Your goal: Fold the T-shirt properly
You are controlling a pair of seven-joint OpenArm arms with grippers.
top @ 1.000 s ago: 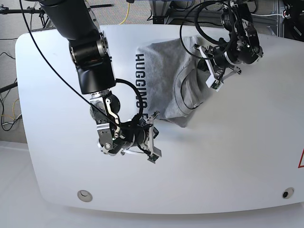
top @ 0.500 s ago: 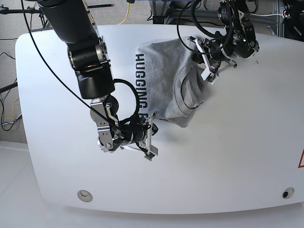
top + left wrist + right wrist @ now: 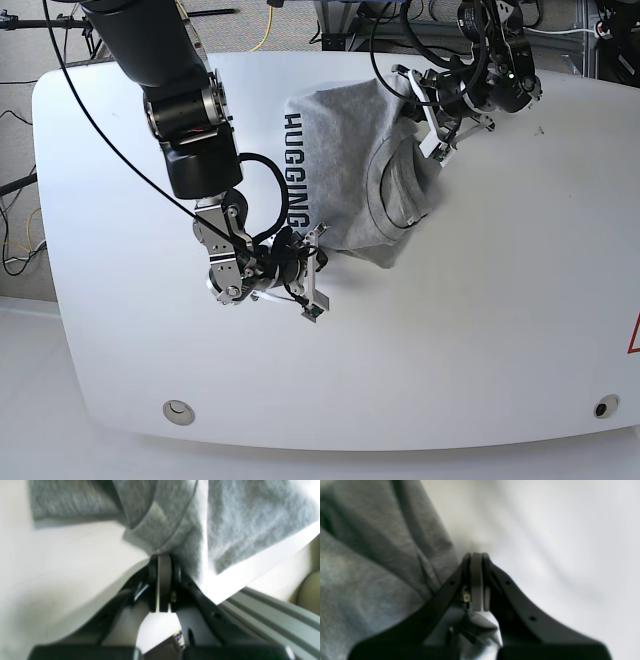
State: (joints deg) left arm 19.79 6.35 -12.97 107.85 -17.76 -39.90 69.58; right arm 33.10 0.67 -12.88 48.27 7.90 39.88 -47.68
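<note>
Your T-shirt (image 3: pixel 345 160) lies by desk's (image 3: pixel 480 330) far edge, lettered strip running near-to-far. Right pincer (image 3: pixel 322 262), pressed together, sits at shirt's near-left corner; left pincer (image 3: pixel 437 132), also pressed together, at far-right side. Right looks nearer hem for lifting, your likely next move.

Matt grey cloth tee (image 3: pixel 345 165), wrinkled.

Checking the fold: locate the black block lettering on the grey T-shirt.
In the base view, the black block lettering runs down the grey cotton T-shirt's left edge, above the right gripper.
</note>
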